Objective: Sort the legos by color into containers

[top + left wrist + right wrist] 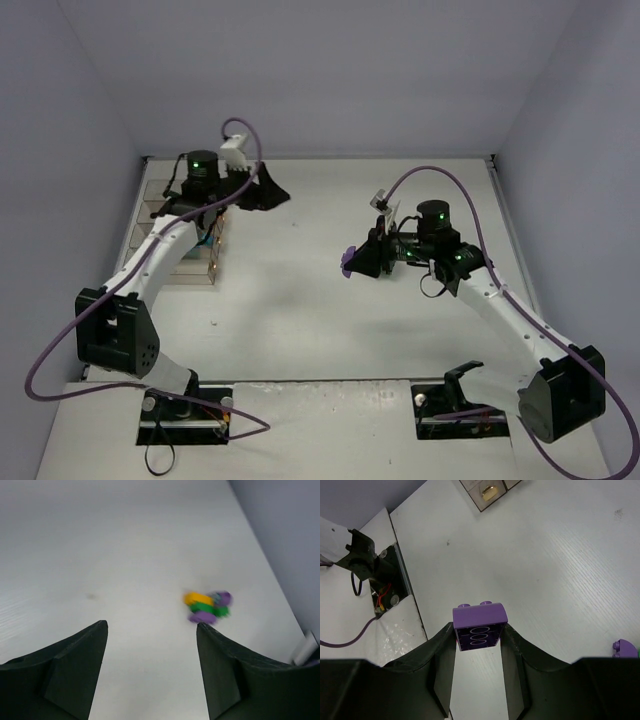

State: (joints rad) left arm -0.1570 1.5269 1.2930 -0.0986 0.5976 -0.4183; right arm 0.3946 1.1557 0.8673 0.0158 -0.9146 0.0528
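Note:
My right gripper is shut on a purple lego and holds it above the table; in the top view this gripper is right of centre with the purple brick at its tip. A small pile of yellow, green and purple legos lies on the table ahead of my open, empty left gripper. Another purple lego shows at the right edge of the right wrist view. The clear containers stand at the left, partly under my left arm. My left gripper is just right of their far end.
A container corner holding a yellowish brick shows at the top of the right wrist view. A teal piece sits in the containers. Purple cables loop from both arms. The enclosure walls close the back and sides. The arm bases stand at the near edge.

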